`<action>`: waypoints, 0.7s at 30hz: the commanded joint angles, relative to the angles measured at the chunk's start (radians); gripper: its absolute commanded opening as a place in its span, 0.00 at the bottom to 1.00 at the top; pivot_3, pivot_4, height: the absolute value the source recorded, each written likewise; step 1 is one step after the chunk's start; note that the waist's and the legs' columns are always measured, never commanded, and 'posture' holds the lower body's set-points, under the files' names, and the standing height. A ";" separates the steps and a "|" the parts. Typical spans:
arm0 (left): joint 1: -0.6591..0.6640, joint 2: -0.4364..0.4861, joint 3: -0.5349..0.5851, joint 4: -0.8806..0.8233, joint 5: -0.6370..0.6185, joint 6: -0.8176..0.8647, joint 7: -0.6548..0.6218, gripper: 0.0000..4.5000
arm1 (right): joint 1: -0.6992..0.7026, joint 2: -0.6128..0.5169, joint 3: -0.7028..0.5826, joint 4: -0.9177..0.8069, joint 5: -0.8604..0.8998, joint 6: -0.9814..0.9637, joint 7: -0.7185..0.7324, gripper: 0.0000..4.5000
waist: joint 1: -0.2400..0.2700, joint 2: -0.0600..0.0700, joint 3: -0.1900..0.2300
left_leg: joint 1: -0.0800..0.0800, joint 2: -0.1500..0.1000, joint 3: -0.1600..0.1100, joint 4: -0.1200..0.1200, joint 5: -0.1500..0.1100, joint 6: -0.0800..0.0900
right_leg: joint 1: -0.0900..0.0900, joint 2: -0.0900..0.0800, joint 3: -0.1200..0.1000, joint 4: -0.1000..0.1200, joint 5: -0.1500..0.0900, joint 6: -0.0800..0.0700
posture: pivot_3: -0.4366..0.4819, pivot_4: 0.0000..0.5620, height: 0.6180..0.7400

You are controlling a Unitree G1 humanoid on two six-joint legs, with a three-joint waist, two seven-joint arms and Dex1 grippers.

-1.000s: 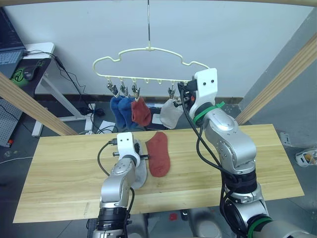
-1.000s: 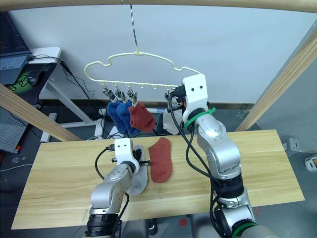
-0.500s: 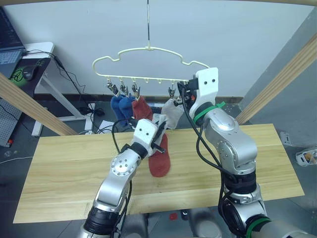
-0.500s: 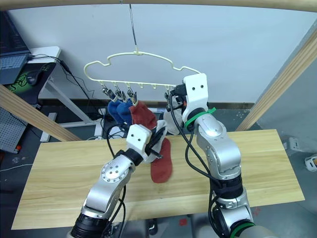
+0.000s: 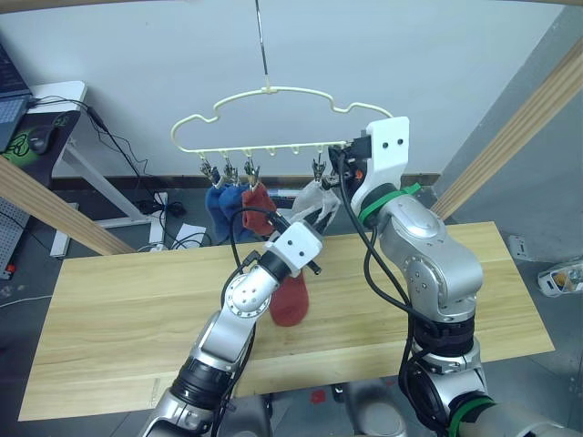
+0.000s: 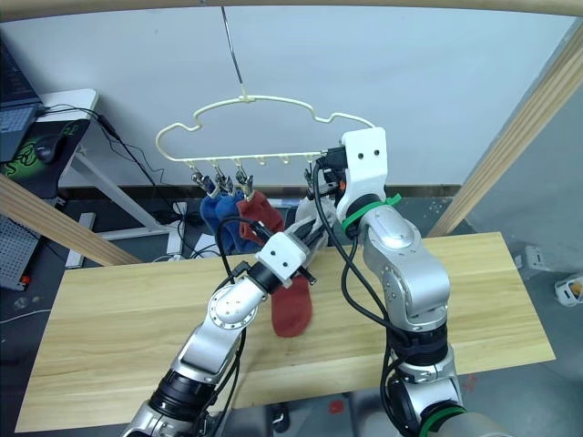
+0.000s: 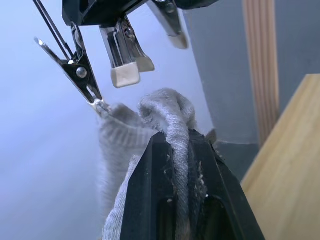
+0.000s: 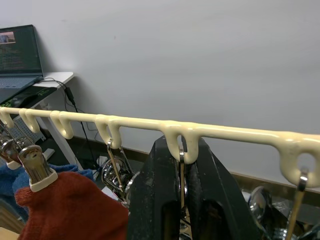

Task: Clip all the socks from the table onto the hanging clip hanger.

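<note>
Yellowish planks make up the surface [image 5: 109, 309], and on it, at about six o'clock from the clip hanger [image 5: 273, 114], lies one rust red sock [image 5: 290, 299], not yet hung. Above it the left pincer [image 5: 314, 217] is shut on a light grey sock [image 7: 172, 117], lifting its cuff toward the bar. At twelve o'clock of that, the right pincer [image 8: 181, 165] is closed around a metal clip [image 8: 181, 172] under the bar, next to the hung grey sock [image 5: 314, 196]. Farther left on the bar hang two blue socks [image 5: 221, 202] and a second red sock [image 5: 256, 198]. To do this step well, I judge the right pincer must squeeze the clip open while the left feeds the cuff squarely into its mouth, avoiding the neighbouring hung sock. The left wrist view reveals the grey cuff folded over the fingertips just below open clip ends; the head views give the spacing along the bar.
</note>
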 commanded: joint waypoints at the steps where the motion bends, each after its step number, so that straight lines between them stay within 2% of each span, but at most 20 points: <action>1: -0.018 -0.026 0.006 0.000 0.025 -0.039 0.036 0.00 | -0.031 0.009 0.009 -0.081 0.018 -0.007 -0.002 0.00 | 0.000 0.000 0.000 | 0.000 0.000 0.000 0.000 0.000 0.000 | 0.000 0.000 0.000 0.000 0.000 0.000 | 0.19 0.54 1.00; 10: -0.053 -0.073 -0.014 0.052 0.063 -0.044 0.055 0.00 | -0.032 0.026 0.015 -0.090 0.025 0.012 -0.003 0.00 | -0.003 0.000 0.000 | 0.000 0.000 0.000 0.000 0.000 0.000 | 0.000 0.000 0.000 0.000 0.000 0.000 | 0.19 0.54 1.00; 21: -0.084 -0.082 -0.004 0.091 0.068 -0.027 0.040 0.00 | -0.033 0.031 0.025 -0.097 0.021 0.021 0.001 0.00 | -0.021 0.000 0.000 | -0.001 0.000 0.000 0.000 0.000 0.000 | 0.000 0.000 0.000 0.000 0.000 0.000 | 0.19 0.54 1.00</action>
